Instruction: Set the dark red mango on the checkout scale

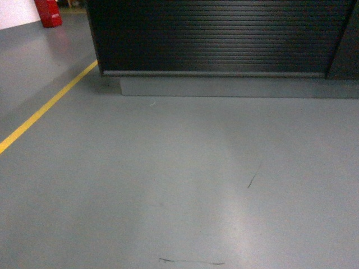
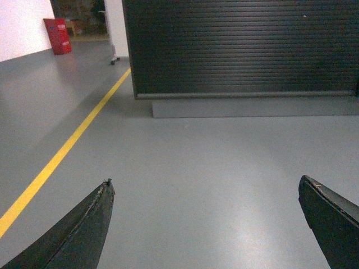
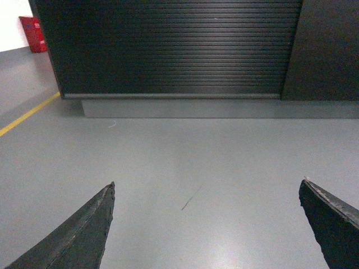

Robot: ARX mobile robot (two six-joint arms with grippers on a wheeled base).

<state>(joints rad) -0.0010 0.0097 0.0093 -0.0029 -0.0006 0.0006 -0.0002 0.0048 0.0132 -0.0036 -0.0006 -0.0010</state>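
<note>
Grey floor (image 1: 179,185) ahead; checkout (image 1: 219,36) top cut off, only ribbed front visible. My left gripper (image 2: 205,193) and right gripper (image 3: 206,193) spread wide, holding nothing.

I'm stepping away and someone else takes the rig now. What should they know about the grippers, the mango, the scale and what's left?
Left gripper: open, empty, fingers spread wide over bare floor.
Right gripper: open, empty, same pose.
Checkout: straight ahead; only its ribbed black front and grey base show, with grey floor between it and the robot. A yellow floor line runs on the left.
Mango and scale: in no view; the counter top is out of frame.
Done: nothing visible, and no fruit is held.
Left: find and pick up the mango, reach the counter top, set the mango on the scale.
</note>
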